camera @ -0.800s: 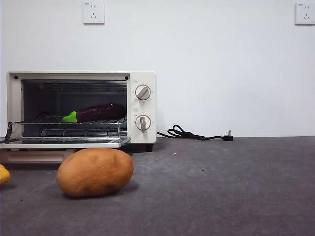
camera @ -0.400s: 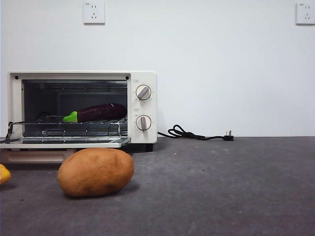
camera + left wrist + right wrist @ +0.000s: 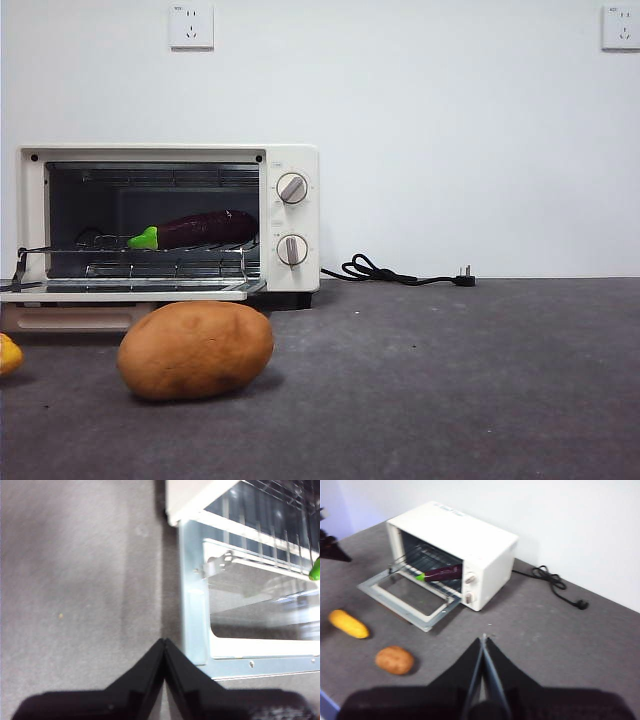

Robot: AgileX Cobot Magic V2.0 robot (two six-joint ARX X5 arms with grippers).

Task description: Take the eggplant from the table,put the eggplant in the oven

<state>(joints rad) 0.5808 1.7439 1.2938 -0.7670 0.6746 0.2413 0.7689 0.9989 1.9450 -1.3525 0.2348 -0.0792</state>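
The dark purple eggplant [image 3: 200,229] lies on the wire rack inside the cream-white oven [image 3: 296,218], green stem cap toward the left. The oven door [image 3: 120,293] hangs open and flat. From the right wrist view the eggplant [image 3: 442,572] also shows inside the oven [image 3: 470,535]. My left gripper [image 3: 164,645] is shut and empty over the table [image 3: 75,580], beside the open door [image 3: 195,605]; only the eggplant's green tip [image 3: 315,571] shows there. High over the table [image 3: 570,640], my right gripper [image 3: 484,642] is shut and empty, well back from the oven.
A fat brown potato [image 3: 195,350] lies on the table in front of the oven door. A yellow thing [image 3: 349,623] lies left of it. A black power cord [image 3: 400,273] trails along the wall to the oven's right.
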